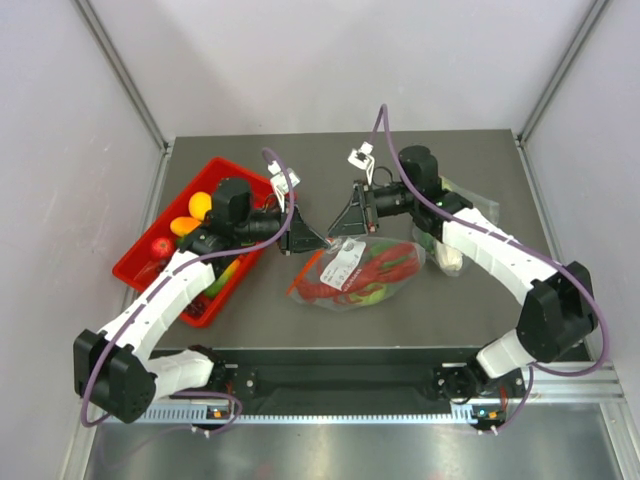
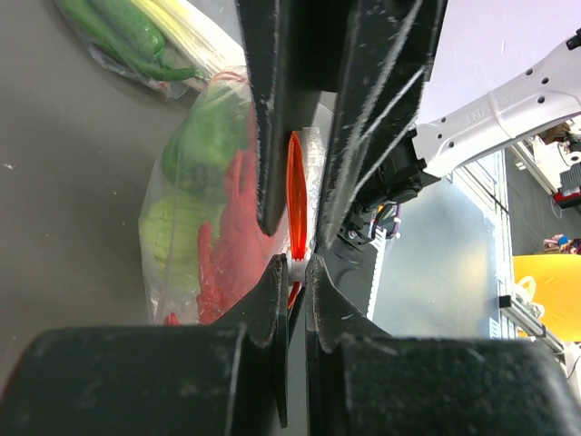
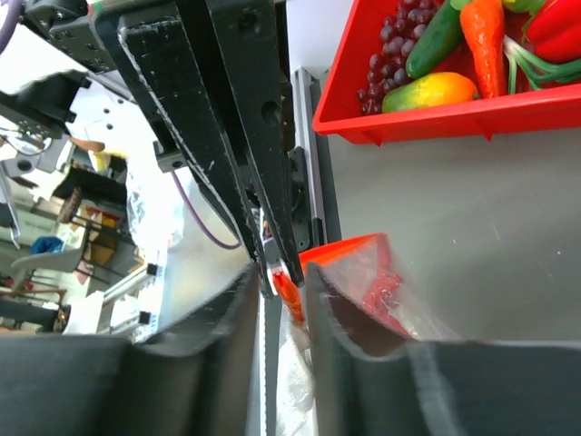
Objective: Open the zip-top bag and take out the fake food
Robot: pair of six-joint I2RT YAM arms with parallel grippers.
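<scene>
the clear crinkly zip-top bag (image 1: 360, 272) lies at the middle of the tabletop (image 1: 270, 322), a red toy lobster and green toy vegetables (image 1: 385, 263) blurred inside. the left fingers (image 2: 272, 109) clamp its red-orange zip strip (image 2: 297, 186). the right fingers (image 3: 227, 154) hide the mouth, and i cannot tell whether they grip it.

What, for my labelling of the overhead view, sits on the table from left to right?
red tray → zip-top bag → second clear bag
</scene>
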